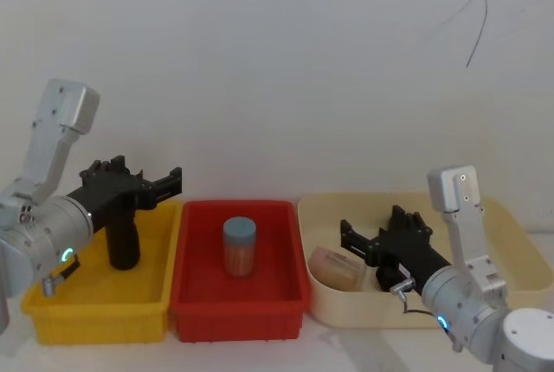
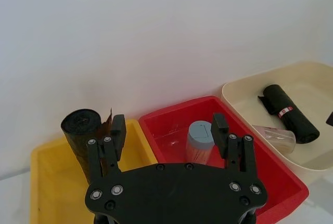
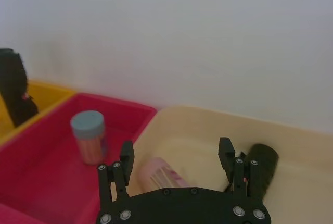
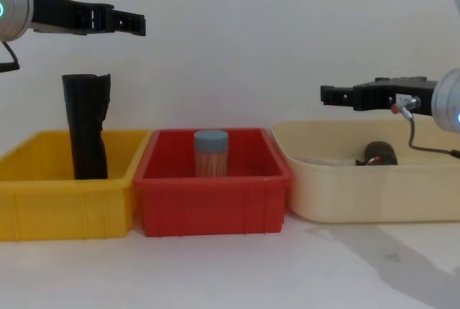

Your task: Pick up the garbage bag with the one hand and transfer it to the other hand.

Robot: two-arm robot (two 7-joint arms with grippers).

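We see the garbage bag (image 2: 289, 113) lying in the cream bin (image 1: 511, 225) on the white tabletop (image 4: 323, 266), white wall behind. Right gripper (image 4: 330, 96) hovers above it, fingers apart, empty. Left gripper (image 4: 136, 24) hangs above the yellow bin (image 4: 65, 201), fingers spread, empty.

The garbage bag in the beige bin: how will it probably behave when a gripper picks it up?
The garbage bag is a tightly rolled cylinder lying on its side, so it may roll if nudged. Being rolled plastic, it probably feels light and gives slightly. Its smooth black surface could slip.
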